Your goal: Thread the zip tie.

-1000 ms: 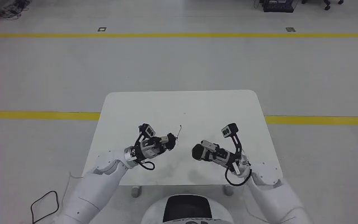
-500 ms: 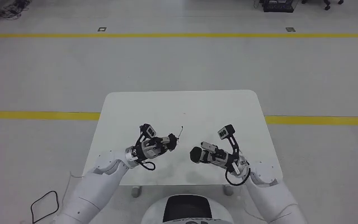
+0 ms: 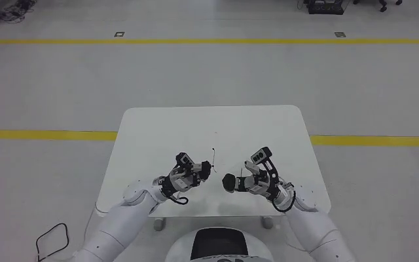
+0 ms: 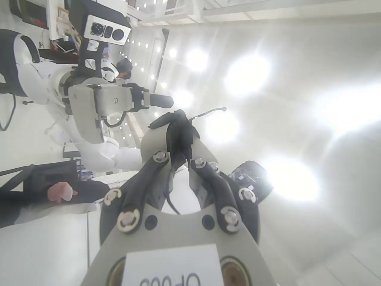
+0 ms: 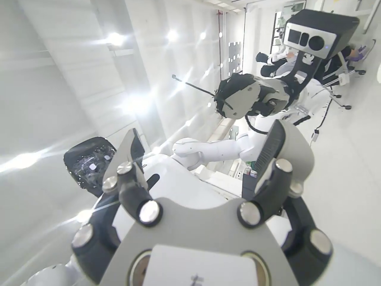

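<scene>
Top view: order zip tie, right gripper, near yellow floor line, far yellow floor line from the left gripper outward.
1. zip tie, held by the left gripper.
2. right gripper, facing it, open.
3. near yellow floor line, beside the table.
4. far yellow floor line, beyond the table.

The white table (image 3: 262,124), a rectangle with rounded corners, stands on the pale floor (image 3: 209,72). A yellow line (image 3: 59,135) on the floor meets its sides at 9 o'clock and 3 o'clock. A 2nd yellow line (image 3: 209,41) crosses farther off at 12 o'clock.
</scene>
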